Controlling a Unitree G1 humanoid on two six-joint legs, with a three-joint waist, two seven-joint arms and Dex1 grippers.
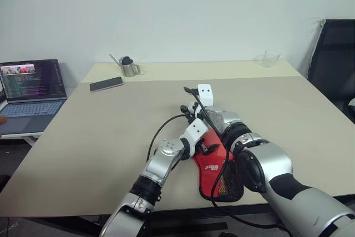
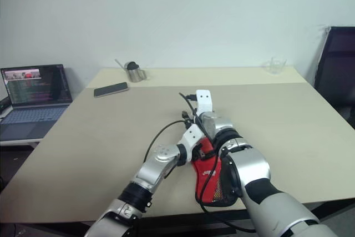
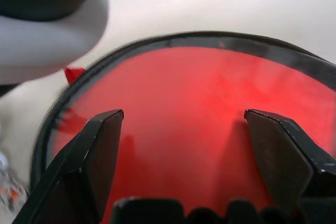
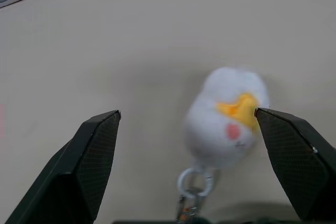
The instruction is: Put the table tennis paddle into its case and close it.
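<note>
Your left tool (image 3: pixel 184 119) is released, its 2 black fingers (image 3: pixel 89 161) spread wide just above the red face of the case (image 1: pixel 213 165). Your right tool (image 4: pixel 186 121) is also released and holds nothing; between its spread fingers (image 4: pixel 289 156) lies a small white plush charm (image 4: pixel 226 116) with a yellow beak, on a metal ring, resting on the tabletop (image 1: pixel 111 131).

In the head views both tools meet over the case, around the middle of the tabletop's depth, slightly right of centre. The case lies flat, red side up, long axis running near to far: the narrow end with the black mesh pocket (image 1: pixel 230 187) points toward you, the round end points far and sits under the tools. A small white logo (image 1: pixel 212 166) shows on the red fabric.

The left wrist view adds the black zipper edging (image 3: pixel 79 82) curving around the round end. You cannot tell from any view whether the paddle is inside.

Farther out: a phone (image 1: pixel 106 84) and metal cup (image 1: pixel 129 66) far left, a glass (image 1: pixel 270 58) far right, a laptop (image 1: pixel 30 95) beyond the left edge.
</note>
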